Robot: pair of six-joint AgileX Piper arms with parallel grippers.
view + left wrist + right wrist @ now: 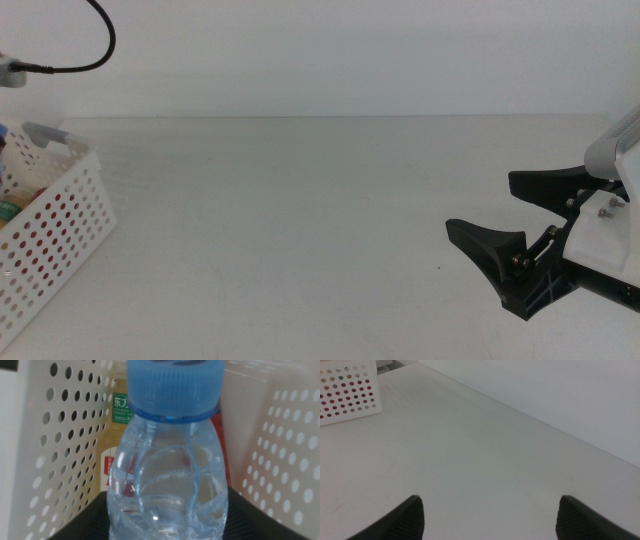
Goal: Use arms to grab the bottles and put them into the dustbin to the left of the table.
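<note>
Left gripper (167, 527): jaws clamp small clear blue-capped water bottle (170, 485) inside white perforated plastic basket (60, 435).
Right gripper (510, 235): jaws apart above white tabletop (300, 220).

The right gripper (500, 235) is waiting with jaws spread wide at the table's right side, while the left gripper (167, 510) is clamping something.

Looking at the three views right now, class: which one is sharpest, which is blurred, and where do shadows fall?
Middle view: even, soft light, the right pincer sharp, barely any shadow on the table. Left wrist view: the water bottle fills the frame, slightly soft, the basket behind it sharper. Right wrist view: pincer tips out of focus, table dimmer toward them.
</note>
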